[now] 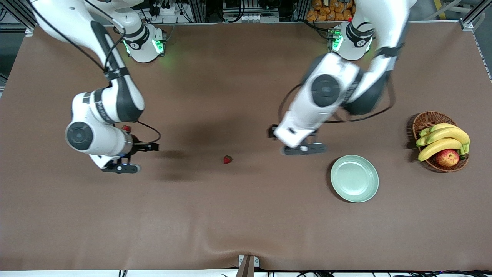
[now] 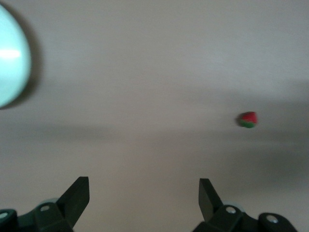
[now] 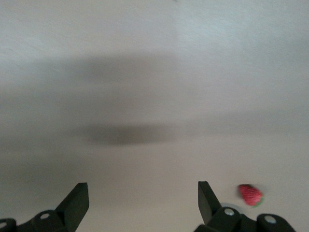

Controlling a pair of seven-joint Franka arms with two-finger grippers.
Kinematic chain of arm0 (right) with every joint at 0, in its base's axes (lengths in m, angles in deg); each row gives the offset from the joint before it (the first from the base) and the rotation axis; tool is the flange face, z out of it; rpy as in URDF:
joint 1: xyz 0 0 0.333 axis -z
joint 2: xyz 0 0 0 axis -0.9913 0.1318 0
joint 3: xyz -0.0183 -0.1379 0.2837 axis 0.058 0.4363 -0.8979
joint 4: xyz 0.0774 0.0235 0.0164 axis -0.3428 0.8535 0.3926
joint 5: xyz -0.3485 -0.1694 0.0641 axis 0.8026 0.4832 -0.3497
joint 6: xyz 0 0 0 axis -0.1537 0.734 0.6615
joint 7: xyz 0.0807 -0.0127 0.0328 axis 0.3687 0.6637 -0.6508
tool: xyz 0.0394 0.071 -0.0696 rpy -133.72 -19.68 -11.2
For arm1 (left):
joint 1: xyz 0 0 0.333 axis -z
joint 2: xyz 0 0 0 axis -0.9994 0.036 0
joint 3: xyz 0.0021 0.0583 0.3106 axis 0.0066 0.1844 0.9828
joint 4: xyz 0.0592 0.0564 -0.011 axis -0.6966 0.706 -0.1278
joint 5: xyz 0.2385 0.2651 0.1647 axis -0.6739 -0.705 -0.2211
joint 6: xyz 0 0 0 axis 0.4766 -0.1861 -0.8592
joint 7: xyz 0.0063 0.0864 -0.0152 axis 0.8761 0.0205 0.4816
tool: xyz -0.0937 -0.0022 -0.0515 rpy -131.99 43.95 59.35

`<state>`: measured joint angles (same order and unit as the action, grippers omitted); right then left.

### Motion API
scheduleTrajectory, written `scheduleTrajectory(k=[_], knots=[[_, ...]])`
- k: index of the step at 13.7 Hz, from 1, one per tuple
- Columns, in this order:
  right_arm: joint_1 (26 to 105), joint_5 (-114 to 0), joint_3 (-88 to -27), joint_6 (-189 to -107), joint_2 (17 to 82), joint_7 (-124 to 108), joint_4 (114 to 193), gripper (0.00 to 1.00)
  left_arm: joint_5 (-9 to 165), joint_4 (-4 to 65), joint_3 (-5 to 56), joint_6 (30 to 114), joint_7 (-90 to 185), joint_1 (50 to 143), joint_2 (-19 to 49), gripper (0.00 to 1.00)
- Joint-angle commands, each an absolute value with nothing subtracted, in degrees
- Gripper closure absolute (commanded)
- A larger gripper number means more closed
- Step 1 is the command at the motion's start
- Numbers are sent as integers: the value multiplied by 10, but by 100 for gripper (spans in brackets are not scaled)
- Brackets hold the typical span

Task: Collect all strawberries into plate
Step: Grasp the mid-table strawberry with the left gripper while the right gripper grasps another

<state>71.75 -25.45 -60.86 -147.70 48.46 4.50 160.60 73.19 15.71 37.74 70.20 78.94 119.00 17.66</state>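
Note:
One strawberry (image 1: pixel 228 159) lies on the brown table between the two arms; it also shows in the left wrist view (image 2: pixel 247 119). A second strawberry (image 1: pixel 126 128) peeks out beside the right arm's wrist and shows in the right wrist view (image 3: pixel 250 195). A third strawberry is not in view. The pale mint-green plate (image 1: pixel 354 178) is empty and sits toward the left arm's end; its rim shows in the left wrist view (image 2: pixel 9 53). My left gripper (image 1: pixel 304 149) (image 2: pixel 144 193) is open and empty over bare table beside the plate. My right gripper (image 1: pixel 120 167) (image 3: pixel 143 195) is open and empty over bare table.
A brown wicker basket (image 1: pixel 426 119) with bananas (image 1: pixel 444 138) and a red-yellow apple (image 1: pixel 447 157) stands at the left arm's end of the table, beside the plate. The brown cloth has a wrinkle near the front edge.

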Motion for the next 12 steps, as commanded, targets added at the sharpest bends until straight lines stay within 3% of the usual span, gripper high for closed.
scheduleTrajectory(k=[1, 8, 12], knots=[[785, -245, -620, -1517, 449, -30, 1681, 0, 690, 134, 388, 783, 840, 1240, 238, 0], [851, -223, -617, -1610, 447, -107, 1769, 0, 607, 99, 398, 1025, 926, 1311, 361, 0], [852, -223, -617, -1679, 447, -108, 1833, 0, 595, 97, 437, 1056, 925, 1344, 385, 0]])
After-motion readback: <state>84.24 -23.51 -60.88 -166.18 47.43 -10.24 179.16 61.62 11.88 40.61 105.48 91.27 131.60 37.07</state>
